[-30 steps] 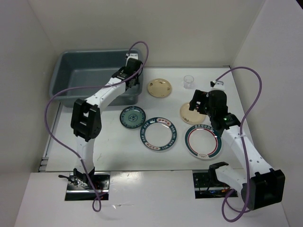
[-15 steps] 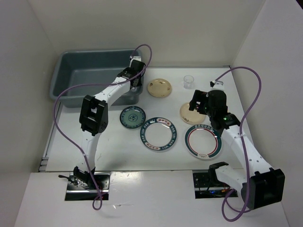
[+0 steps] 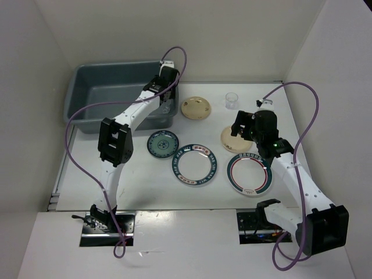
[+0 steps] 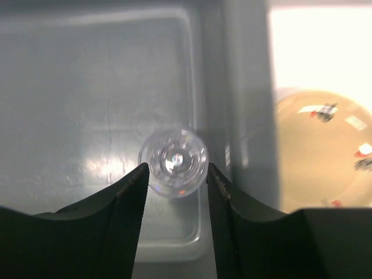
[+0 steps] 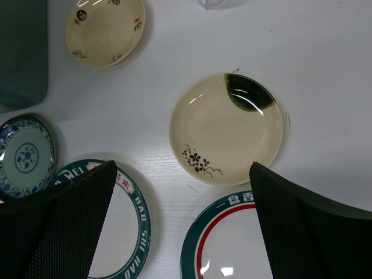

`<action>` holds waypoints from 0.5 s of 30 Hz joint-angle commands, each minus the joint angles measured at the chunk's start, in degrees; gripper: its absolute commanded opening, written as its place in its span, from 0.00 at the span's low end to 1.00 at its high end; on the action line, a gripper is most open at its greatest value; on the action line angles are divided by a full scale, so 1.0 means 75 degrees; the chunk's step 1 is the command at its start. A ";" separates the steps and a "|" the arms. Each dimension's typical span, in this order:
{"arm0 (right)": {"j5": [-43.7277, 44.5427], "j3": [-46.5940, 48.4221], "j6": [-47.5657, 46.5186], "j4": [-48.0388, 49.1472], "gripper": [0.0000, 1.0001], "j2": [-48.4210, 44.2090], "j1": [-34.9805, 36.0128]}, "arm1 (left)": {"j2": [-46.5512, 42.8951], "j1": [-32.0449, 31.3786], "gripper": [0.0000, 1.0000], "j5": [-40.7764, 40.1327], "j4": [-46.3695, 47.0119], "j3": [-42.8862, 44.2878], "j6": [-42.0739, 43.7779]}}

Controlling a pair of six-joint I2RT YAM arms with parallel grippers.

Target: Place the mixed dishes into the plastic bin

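Your left gripper [image 4: 174, 174] releases a clear cup [image 4: 174, 160] over a corner of the plastic bin [image 4: 87, 87]. Your right gripper [image 5: 181, 168], well right, stands spread wide.

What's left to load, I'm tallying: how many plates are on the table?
5. Cream plate beside the bin; green-patched cream plate below the right gripper; blue saucer mid-table; teal-rimmed plate near centre; red-and-teal-rimmed plate at right. The left arm hides part of the bin.

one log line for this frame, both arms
left gripper: releasing small clear cup, over large grey plastic bin | right gripper: open above cream round plate with green patch
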 commanded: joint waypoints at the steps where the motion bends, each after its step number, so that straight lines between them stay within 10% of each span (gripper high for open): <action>1: -0.0064 0.0073 -0.0094 0.0417 1.00 0.0032 0.0081 | -0.0669 -0.0048 0.54 -0.0382 0.0088 0.0853 0.0225; 8: 0.0721 0.0750 0.0081 0.0008 1.00 0.0686 -0.0338 | -0.1990 0.0022 0.58 -0.0700 -0.0217 0.0645 0.0565; 15: 0.0873 0.2638 0.0269 -0.0474 0.86 0.3358 -0.1231 | -0.4674 0.0514 0.59 0.0612 0.0425 -0.2703 -0.0301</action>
